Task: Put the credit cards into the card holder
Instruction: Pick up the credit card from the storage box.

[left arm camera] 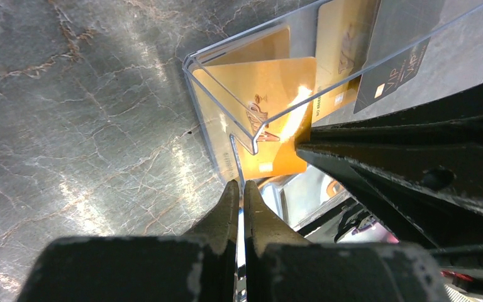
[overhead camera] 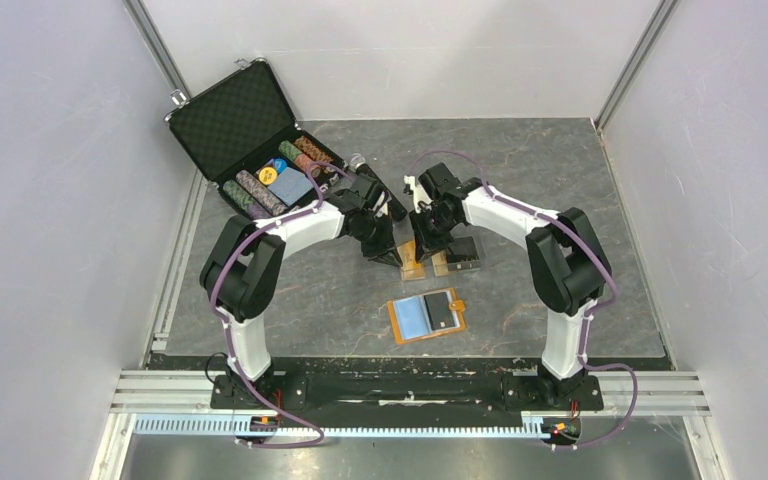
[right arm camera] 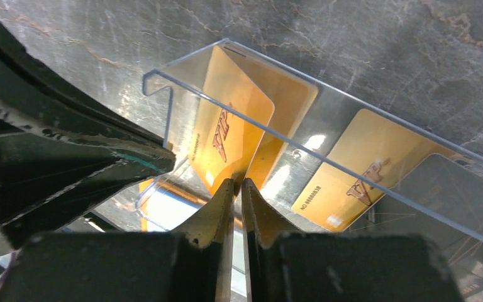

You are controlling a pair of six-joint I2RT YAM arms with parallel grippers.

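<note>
Jaws nearly closed: right end effector [right arm camera: 233,183] pinches 1 gold card [right arm camera: 229,126] (tilted); left end effector [left arm camera: 239,184] grips clear tray [left arm camera: 217,104].

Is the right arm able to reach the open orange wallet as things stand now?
Probably yes. The orange wallet lies open on the table, closer to the robot than the right gripper, with nothing between them. The gripper seems shut on a gold card.
</note>
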